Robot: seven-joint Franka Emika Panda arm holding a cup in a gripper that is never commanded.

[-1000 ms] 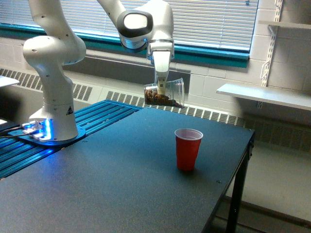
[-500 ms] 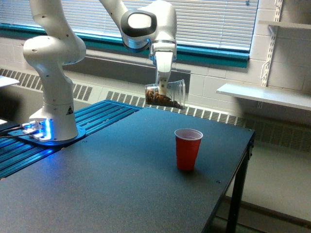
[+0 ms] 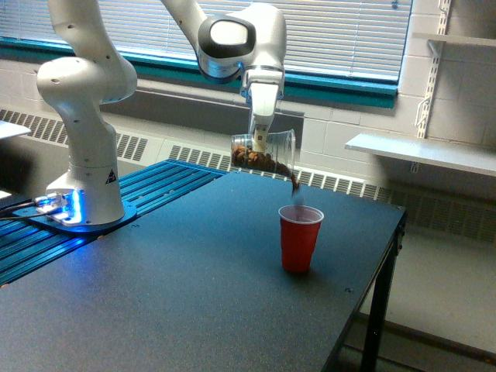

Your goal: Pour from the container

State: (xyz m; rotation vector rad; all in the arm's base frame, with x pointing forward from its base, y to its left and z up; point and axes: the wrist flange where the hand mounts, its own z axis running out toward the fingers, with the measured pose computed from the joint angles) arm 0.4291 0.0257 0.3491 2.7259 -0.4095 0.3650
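Clear cup (image 3: 267, 151) — tipped over red cup (image 3: 299, 239)

Arm: white Franka Panda arm (image 3: 85, 116), base at the exterior view's left on blue ribbed panels (image 3: 155, 190), reaching over the table.
Gripper: gripper (image 3: 261, 139) points sideways, fingers clamped on the cup's wall.
Container: small clear tapered plastic cup (image 3: 265, 151), tipped on its side, mouth toward the exterior view's right and slightly down; brown granular bits lie along its lower wall.
Pour: thin brown stream of bits (image 3: 294, 183) falls from the lip.
Receiver: opaque red plastic cup with white inside (image 3: 300, 237), upright, below the stream.
Surface: dark grey flat table (image 3: 170, 294).
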